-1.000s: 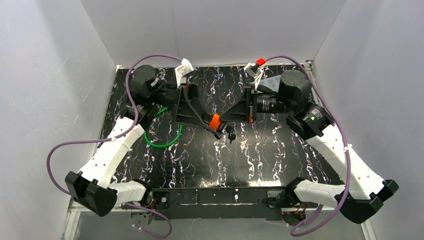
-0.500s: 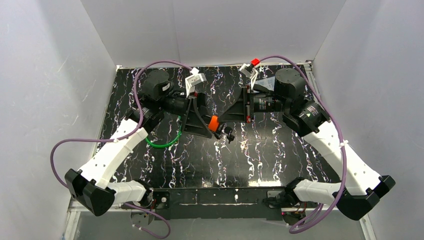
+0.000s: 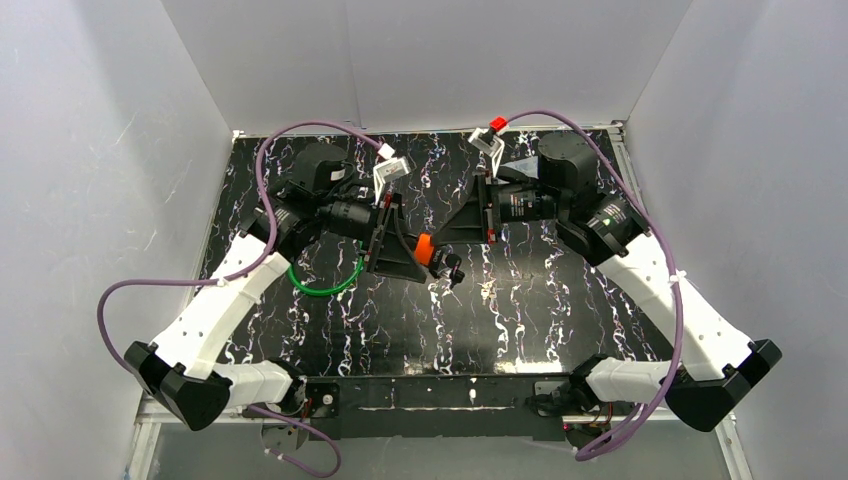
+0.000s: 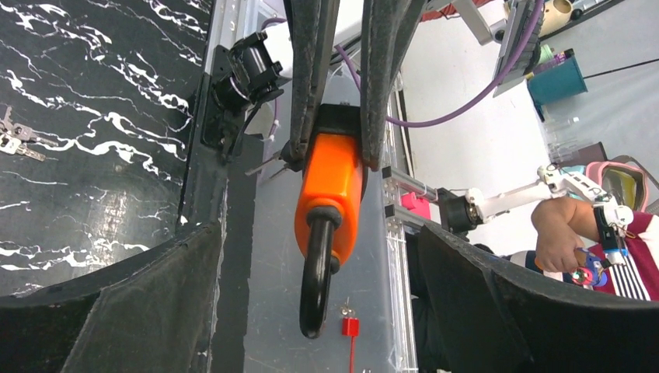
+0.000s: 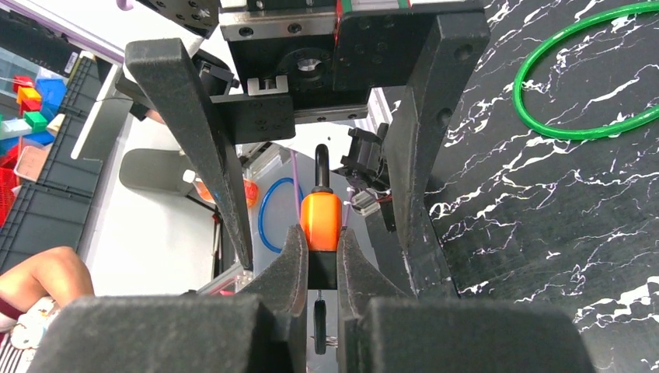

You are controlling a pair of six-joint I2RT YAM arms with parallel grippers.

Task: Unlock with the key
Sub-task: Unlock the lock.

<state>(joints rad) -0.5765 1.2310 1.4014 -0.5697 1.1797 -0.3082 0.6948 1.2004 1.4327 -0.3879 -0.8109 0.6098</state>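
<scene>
An orange padlock (image 3: 425,247) with a black shackle (image 4: 317,287) hangs in the air over the middle of the mat. My right gripper (image 5: 321,241) is shut on its body, one finger (image 4: 311,78) on each flat side. A black-headed key (image 5: 319,326) sticks out of the lock's base towards the right wrist, and its bunch dangles at the lock (image 3: 450,268). My left gripper (image 4: 320,233) faces the lock from the other side, wide open. The shackle end lies between its fingers (image 5: 194,140) without touching them.
A green ring (image 3: 325,280) lies on the black marbled mat (image 3: 560,300) under the left arm. Loose keys (image 4: 12,144) lie on the mat. Purple cables arch over both wrists, and white walls close in the sides and back.
My left arm has dipped and turned a little, so its open fingers now straddle the shackle. My right arm has held the padlock almost still. Neither grip changed.
</scene>
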